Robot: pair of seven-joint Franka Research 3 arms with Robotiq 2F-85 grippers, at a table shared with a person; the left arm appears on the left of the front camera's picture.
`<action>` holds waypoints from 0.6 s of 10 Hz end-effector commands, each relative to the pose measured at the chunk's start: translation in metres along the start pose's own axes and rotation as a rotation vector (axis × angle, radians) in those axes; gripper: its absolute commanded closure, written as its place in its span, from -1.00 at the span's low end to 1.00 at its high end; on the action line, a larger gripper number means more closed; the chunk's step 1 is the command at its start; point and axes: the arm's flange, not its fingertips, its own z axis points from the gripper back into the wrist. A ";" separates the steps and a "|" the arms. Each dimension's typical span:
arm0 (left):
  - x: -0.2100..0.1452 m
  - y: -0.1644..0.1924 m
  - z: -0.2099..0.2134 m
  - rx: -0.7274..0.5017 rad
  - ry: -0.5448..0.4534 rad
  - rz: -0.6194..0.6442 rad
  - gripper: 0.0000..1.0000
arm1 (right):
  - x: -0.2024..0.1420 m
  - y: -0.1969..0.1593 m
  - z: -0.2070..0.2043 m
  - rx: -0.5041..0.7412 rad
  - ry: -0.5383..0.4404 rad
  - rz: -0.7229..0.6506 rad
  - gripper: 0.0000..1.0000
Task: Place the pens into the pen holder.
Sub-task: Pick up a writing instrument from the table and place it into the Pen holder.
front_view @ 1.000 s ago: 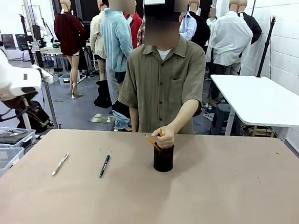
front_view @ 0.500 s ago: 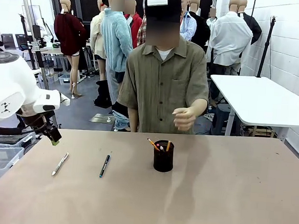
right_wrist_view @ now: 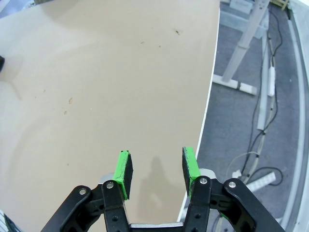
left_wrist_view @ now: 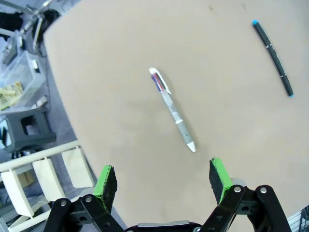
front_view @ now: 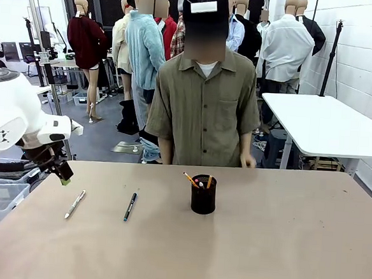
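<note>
**2 PENS REMAIN**

The pen holder (front_view: 203, 195) stands on the table (front_view: 280, 248) with pencils (front_view: 191, 178) inside. The person's hand (front_view: 249, 162) has withdrawn. Your left gripper (left_wrist_view: 162, 169), spread and empty, has arrived over the white pen (left_wrist_view: 172, 109). The dark pen (front_view: 130, 206) lies near. Right gripper (right_wrist_view: 155, 166): spread, empty.

I have the pen holder (front_view: 203, 195) standing near the middle of the table (front_view: 280, 248), toward its far side, with pencils (front_view: 191, 179) upright in it. Two pens lie flat well to its left: the inner pen (front_view: 130, 206), then the outer pen (front_view: 75, 204) beyond it. My left gripper (front_view: 64, 177) hangs above the table near its left edge, close to the outer pen. A person (front_view: 204, 109) stands behind the far edge.
</note>
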 end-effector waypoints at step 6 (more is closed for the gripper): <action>0.032 0.004 -0.087 -0.205 0.096 0.072 -1.00 | 0.000 0.000 -0.002 -0.009 0.010 0.007 -0.08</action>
